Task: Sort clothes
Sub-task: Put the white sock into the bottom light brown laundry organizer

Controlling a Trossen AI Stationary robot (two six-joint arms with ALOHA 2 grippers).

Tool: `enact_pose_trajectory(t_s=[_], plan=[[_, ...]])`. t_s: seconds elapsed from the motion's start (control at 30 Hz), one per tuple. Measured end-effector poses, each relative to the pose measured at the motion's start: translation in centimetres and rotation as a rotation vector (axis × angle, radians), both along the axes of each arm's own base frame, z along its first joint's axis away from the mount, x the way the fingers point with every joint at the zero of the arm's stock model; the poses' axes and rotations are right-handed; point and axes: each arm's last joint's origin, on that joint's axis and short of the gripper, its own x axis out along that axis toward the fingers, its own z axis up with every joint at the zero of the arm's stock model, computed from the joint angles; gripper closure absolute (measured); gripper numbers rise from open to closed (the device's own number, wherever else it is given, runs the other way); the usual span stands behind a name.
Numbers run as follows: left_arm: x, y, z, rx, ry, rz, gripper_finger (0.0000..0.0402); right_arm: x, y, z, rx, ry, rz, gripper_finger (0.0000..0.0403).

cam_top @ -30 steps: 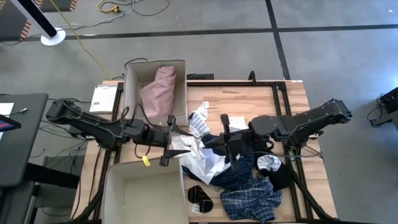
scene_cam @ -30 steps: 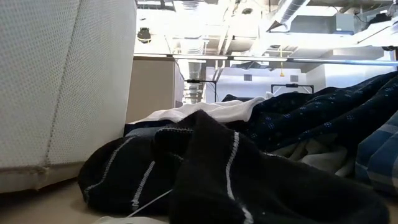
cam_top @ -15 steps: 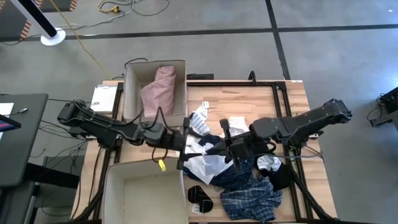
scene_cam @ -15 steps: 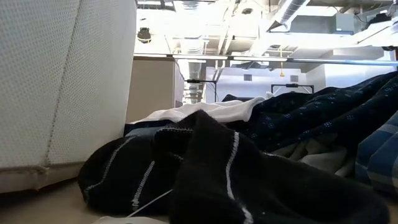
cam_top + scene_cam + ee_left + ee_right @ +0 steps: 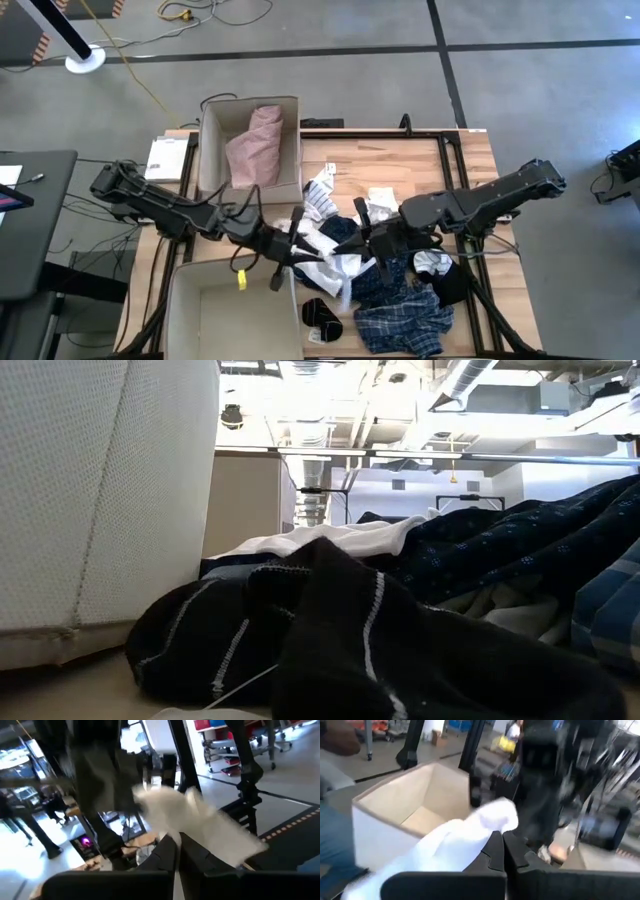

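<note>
Both tools clench the white garment (image 5: 335, 262) at mid-bench beside the pile of clothes (image 5: 400, 295), the left tool (image 5: 296, 256) and right tool (image 5: 362, 237) pinching it close together, likely to lift it clear toward the empty box (image 5: 232, 318), its length hanging down from the tool tips.

Left gripper (image 5: 297, 254) moved toward the right gripper (image 5: 352, 237) and clamped onto the white garment (image 5: 330, 262); a second ago it stood wide open, farther off.
</note>
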Motion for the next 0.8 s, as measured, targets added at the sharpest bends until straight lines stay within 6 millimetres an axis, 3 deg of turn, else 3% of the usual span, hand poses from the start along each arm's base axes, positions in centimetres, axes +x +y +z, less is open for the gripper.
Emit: enact_pose_trajectory(t_s=[0.2, 0.43, 0.63, 0.8], plan=[[-3.6, -0.9, 2.5, 0.047, -0.055, 0.031, 0.04, -0.2, 0.2, -0.5, 0.039, 0.066, -0.005, 0.038], [-9.0, -1.6, 4.9, 0.025, -0.049, 0.03, 0.0401, -0.5, 1.0, -0.8, 0.031, 0.096, 0.021, 0.0311], [-13.5, -2.8, 6.1, -0.021, -0.041, -0.086, 0.0401, -1.3, 1.6, -2.0, 0.031, 0.233, -0.029, 0.0257], [-15.6, -4.3, 5.8, 0.001, -0.001, -0.195, 0.0401, -2.2, 2.1, -3.3, 0.055, 0.39, -0.088, 0.0237]])
